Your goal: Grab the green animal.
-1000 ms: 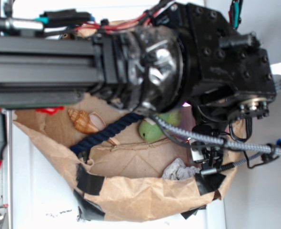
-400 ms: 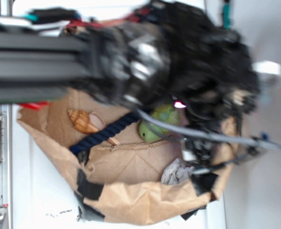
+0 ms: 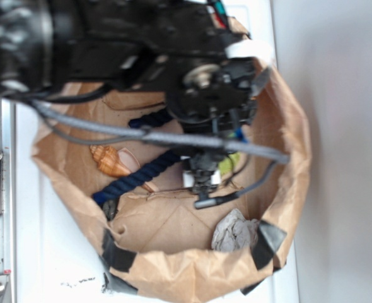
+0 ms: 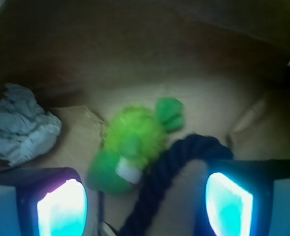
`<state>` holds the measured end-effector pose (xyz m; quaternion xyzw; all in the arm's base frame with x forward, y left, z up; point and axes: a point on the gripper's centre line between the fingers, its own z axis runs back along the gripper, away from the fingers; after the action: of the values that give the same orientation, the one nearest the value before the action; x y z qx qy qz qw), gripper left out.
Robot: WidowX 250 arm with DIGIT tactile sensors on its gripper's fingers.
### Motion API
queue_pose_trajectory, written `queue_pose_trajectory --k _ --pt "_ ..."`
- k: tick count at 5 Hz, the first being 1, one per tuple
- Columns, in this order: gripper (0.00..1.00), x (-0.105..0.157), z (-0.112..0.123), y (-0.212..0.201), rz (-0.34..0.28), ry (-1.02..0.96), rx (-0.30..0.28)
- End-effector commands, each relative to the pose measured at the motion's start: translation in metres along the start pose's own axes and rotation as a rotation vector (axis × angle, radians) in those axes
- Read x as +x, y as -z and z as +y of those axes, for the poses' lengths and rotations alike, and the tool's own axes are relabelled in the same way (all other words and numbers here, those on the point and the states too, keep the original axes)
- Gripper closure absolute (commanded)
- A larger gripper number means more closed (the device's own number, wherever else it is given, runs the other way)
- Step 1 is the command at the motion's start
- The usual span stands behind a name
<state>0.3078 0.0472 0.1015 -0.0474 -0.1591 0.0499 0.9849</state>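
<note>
The green animal (image 4: pixel 132 145) is a lime-green plush with a white patch, lying on the brown paper floor of the bag. In the wrist view it lies just ahead of the gap between my fingers, nearer the left one. My gripper (image 4: pixel 145 206) is open, with nothing between its lit pads (image 4: pixel 61 206). In the exterior view the gripper (image 3: pixel 203 186) hangs inside the bag and covers most of the green animal (image 3: pixel 229 163); only a sliver shows.
A navy rope (image 4: pixel 169 172) curves beside the toy, running between my fingers; it shows in the exterior view too (image 3: pixel 135 178). A grey paper wad (image 3: pixel 233 230) lies near the bag's front wall (image 3: pixel 192 265). An orange seashell (image 3: pixel 110 161) sits left.
The arm has swung left and down into the bag. The gripper now hangs over the green animal, hiding most of it from the exterior camera.
</note>
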Motion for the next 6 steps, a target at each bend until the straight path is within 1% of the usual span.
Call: queue_pose_trajectory --k 1,2,3,4,5,6 --pt "0.0 0.02 -0.009 0.009 -0.054 -0.011 0.078" --pt "0.0 0.024 -0.015 0.018 -0.023 -0.01 0.065" --pt "0.0 0.018 -0.024 0.015 -0.029 0.023 -0.006" --pt "0.0 0.015 -0.026 0.004 -0.001 0.016 -0.044" --pt "0.0 0.022 -0.027 -0.009 0.047 -0.045 -0.105" --pt "0.0 0.024 -0.03 -0.005 0.028 -0.069 -0.098"
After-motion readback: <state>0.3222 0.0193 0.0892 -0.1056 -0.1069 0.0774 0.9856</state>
